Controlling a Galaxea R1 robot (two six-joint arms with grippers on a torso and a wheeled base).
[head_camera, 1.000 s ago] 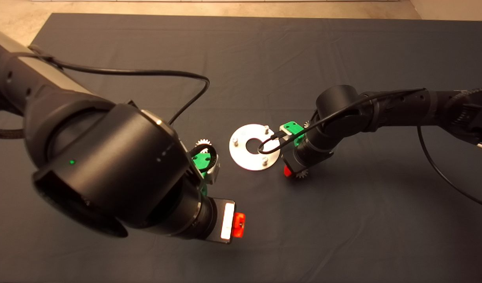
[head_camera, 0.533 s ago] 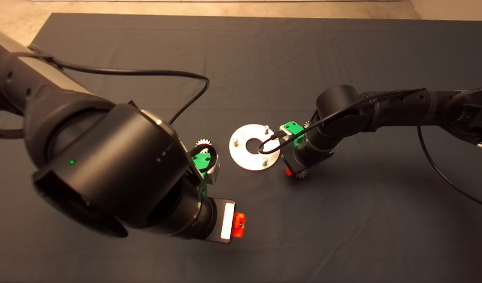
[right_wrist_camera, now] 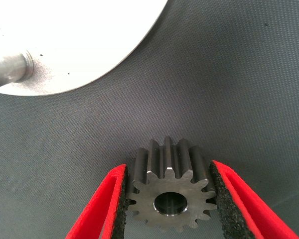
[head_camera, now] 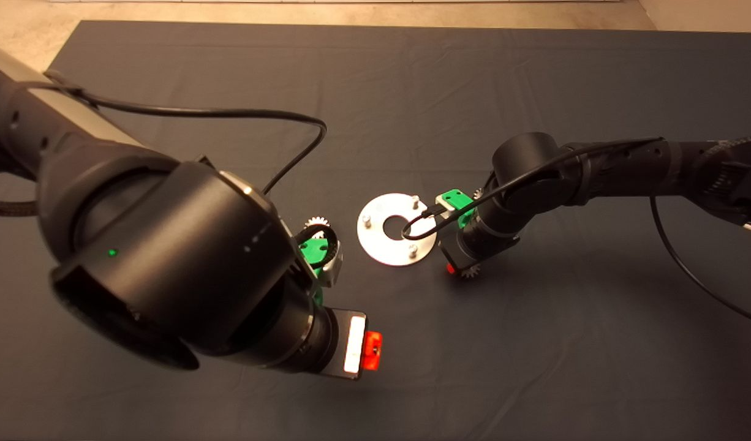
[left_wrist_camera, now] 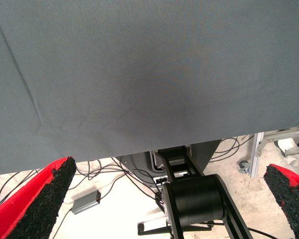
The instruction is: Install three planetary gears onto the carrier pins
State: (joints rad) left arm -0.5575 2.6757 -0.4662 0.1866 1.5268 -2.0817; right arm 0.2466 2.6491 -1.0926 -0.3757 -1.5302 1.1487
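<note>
gear (right_wrist_camera: pixel 168 196): dark-grey steel, short teeth, round bore | right gripper (right_wrist_camera: pixel 168 209) clamps it

1. One planetary gear (right_wrist_camera: pixel 170 199), dark grey steel with short teeth and a small round bore, sits between the jaws of the right gripper (head_camera: pixel 460 269), just right of the silver disc (head_camera: pixel 388 247).
2. The empty left gripper hangs left of the disc.
3. Three carrier pins (head_camera: pixel 411 250) stand upright on the disc, all bare.

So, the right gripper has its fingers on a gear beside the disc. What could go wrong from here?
1. The right gripper pinches the gear only across its teeth, so it could twist or slip when lifted.
2. The nearest pin is narrow and the bore is small; a tilted gear may jam.
3. The silver disc lies loose on the mat, so a push may shift it.
</note>
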